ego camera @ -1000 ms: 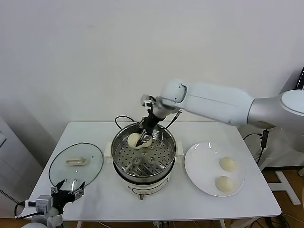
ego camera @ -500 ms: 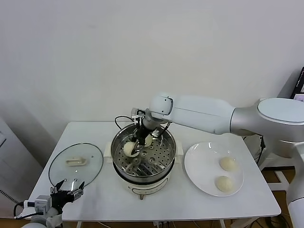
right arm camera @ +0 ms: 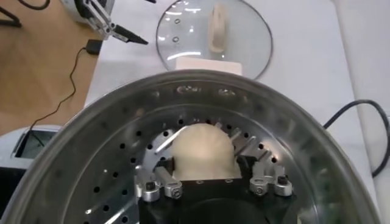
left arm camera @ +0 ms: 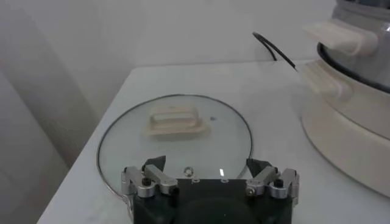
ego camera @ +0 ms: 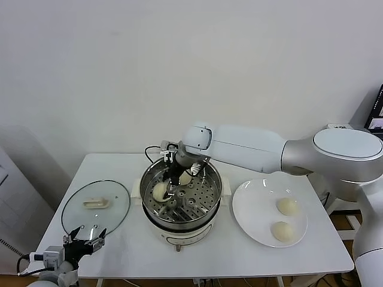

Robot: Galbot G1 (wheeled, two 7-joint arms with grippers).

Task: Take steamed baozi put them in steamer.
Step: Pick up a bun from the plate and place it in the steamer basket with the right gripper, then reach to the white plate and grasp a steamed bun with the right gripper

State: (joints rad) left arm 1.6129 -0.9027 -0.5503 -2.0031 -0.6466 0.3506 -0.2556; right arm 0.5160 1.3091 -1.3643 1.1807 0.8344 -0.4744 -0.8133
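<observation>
The steel steamer point(ego camera: 212, 192) stands on its white base at the table's middle. My right gripper point(ego camera: 164, 189) reaches down into its left part, opening around a cream-white baozi point(ego camera: 157, 192) on the perforated floor. In the right wrist view the baozi point(right arm camera: 204, 149) sits between the fingers point(right arm camera: 168, 169) of that gripper point(right arm camera: 206, 163), inside the steamer point(right arm camera: 91, 152). A second baozi point(ego camera: 186, 178) lies at the steamer's back. Two baozi point(ego camera: 288, 206) point(ego camera: 282, 231) lie on the white plate point(ego camera: 251, 209) to the right. My left gripper point(ego camera: 87, 238) is open and empty at the front left.
The glass lid point(ego camera: 96, 206) with a cream handle lies flat left of the steamer. In the left wrist view my left gripper point(left arm camera: 207, 165) hovers at the near edge of the lid point(left arm camera: 201, 143). A black cord point(ego camera: 154, 149) runs behind the steamer.
My right gripper has carried the baozi from the steamer's back rim leftward and down into the basket, onto the floor. The left arm has not moved.
</observation>
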